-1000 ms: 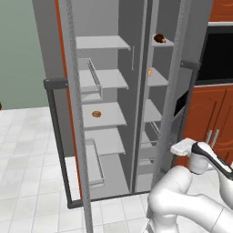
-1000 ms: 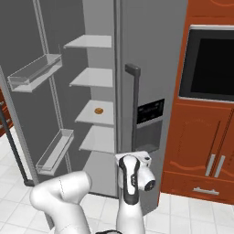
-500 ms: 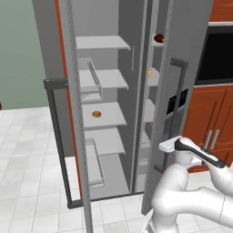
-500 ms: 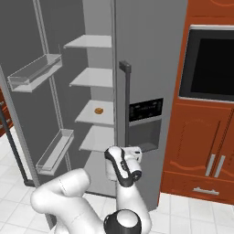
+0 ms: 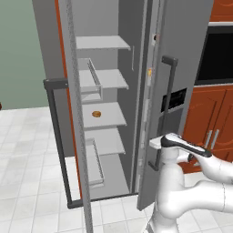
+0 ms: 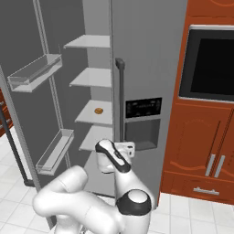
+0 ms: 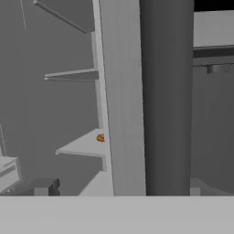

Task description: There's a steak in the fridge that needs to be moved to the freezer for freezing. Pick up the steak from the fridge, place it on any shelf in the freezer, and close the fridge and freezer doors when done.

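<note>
The freezer door [image 5: 182, 68], the one with the black dispenser panel [image 6: 143, 107], stands almost shut over the freezer. My gripper [image 6: 128, 150] is low against this door, by the bottom of its dark bar handle [image 5: 166, 102], and seems open with nothing held. That handle [image 7: 165, 96] rises right in front of the hand camera. The steak is nearly hidden; a dark sliver [image 5: 155, 37] shows high in the gap. The fridge [image 5: 102, 77] is wide open, its door [image 5: 75, 127] swung far out to the left.
A flat orange disc [image 5: 96, 113] lies on the fridge's third shelf. Clear bins [image 6: 33, 73] hang inside the open fridge door. A black oven [image 6: 212, 64] and red-brown cabinets [image 6: 201, 151] stand to the right of the unit. Pale tiles cover the floor.
The dispenser door has swung further towards shut with my hand following it. The freezer shelves and most of the steak have gone behind it. The fridge door has not moved.
</note>
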Controlling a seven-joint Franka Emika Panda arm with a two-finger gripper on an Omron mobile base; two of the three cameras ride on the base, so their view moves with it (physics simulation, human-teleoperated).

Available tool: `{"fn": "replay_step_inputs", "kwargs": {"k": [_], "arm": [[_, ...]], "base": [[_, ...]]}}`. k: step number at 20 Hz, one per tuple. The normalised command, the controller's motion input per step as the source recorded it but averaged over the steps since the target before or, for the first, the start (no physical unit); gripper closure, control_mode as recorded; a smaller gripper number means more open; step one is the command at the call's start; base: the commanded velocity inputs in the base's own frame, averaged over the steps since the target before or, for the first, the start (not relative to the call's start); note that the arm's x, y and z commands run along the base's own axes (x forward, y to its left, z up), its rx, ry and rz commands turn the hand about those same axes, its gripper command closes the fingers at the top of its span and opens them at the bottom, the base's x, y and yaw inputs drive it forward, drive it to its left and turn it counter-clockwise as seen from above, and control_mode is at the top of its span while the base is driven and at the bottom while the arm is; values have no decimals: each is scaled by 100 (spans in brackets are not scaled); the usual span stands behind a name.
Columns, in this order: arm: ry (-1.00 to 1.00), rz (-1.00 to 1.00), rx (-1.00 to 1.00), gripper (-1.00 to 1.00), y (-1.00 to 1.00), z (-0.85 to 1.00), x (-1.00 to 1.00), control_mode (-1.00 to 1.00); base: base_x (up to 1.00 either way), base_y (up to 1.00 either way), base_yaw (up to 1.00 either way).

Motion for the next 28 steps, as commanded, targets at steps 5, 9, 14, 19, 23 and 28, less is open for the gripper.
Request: {"fn": "replay_step_inputs", "kwargs": {"k": [5, 9, 14, 19, 23, 28], "arm": [[3, -6, -2, -100, 36, 1, 50, -100], [6, -1, 0, -100, 31, 1, 56, -100], [2, 0, 0, -100, 23, 0, 50, -100], [0, 0, 0, -100, 10, 0, 43, -100], [0, -1, 0, -100, 1, 0, 27, -100], [0, -3, 0, -100, 0, 7, 22, -100]], "base": [[0, 0, 0], [0, 0, 0], [0, 0, 0], [0, 0, 0], [0, 0, 0], [0, 0, 0]]}}
